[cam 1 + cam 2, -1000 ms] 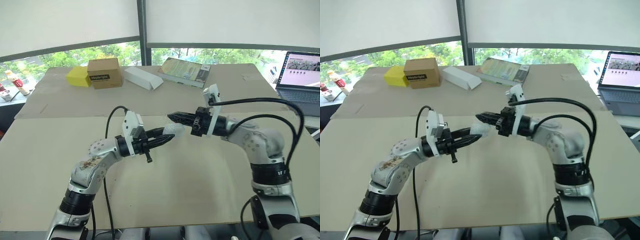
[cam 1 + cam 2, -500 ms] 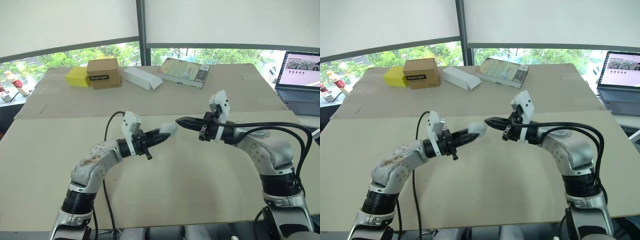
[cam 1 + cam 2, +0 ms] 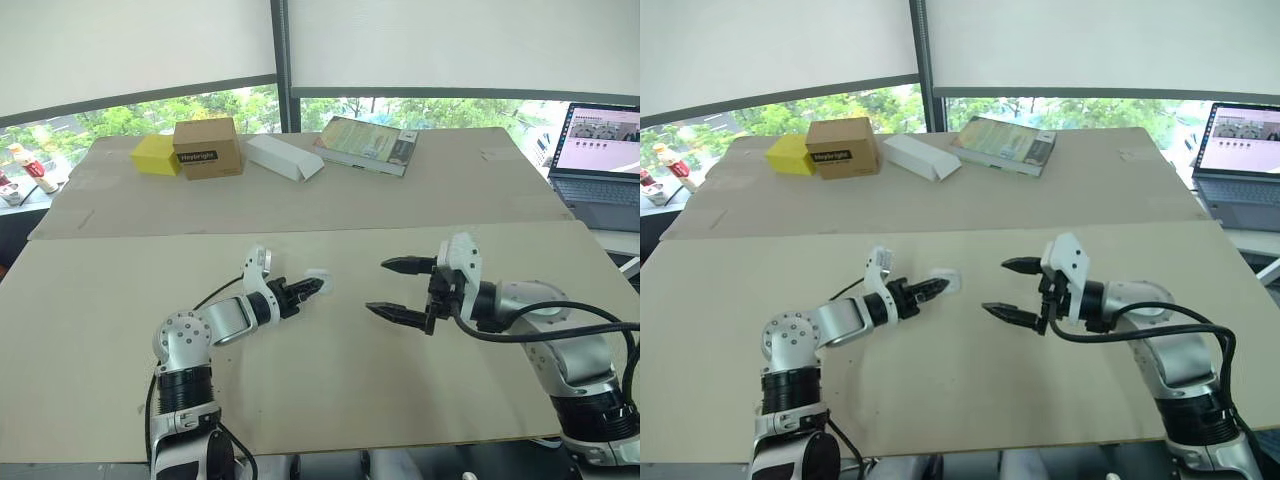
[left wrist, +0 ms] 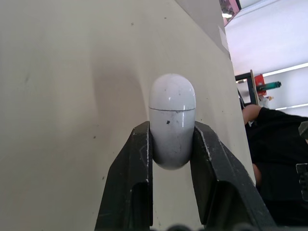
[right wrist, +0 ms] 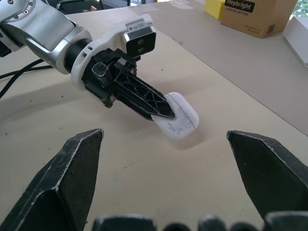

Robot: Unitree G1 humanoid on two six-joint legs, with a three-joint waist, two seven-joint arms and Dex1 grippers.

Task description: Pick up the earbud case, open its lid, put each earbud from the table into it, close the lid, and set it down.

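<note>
**First onlooker:** Fingers (image 4: pixel 134 168) of the left end effector (image 3: pixel 308 288) are clamped on the small white oval plastic earbud case (image 4: pixel 172 120), one black finger on each flank.

**Second onlooker:** Lid up or down?

**First onlooker:** Down. A thin seam runs round the case, and the rounded lid end pokes out past the fingertips.

**Second onlooker:** Where is it sitting?

**First onlooker:** Low over the beige cardboard-covered surface (image 3: pixel 330 400), about the middle of the near sheet. I can't tell whether it touches the cardboard.

**Second onlooker:** And the right end effector (image 3: pixel 378 286)?

**First onlooker:** Spread wide with nothing in it. Its two black fingers point towards the case from the right, near it but clearly apart.

**Second onlooker:** Anything at the back?

**First onlooker:** A brown cardboard box (image 3: pixel 208 147) stands just beside a yellow box (image 3: pixel 155 155). Next along are a long white box (image 3: pixel 285 157) and a green-covered book (image 3: pixel 367 144) lying flat. An open grey laptop (image 3: pixel 600 150) sits off at the right edge.
</note>
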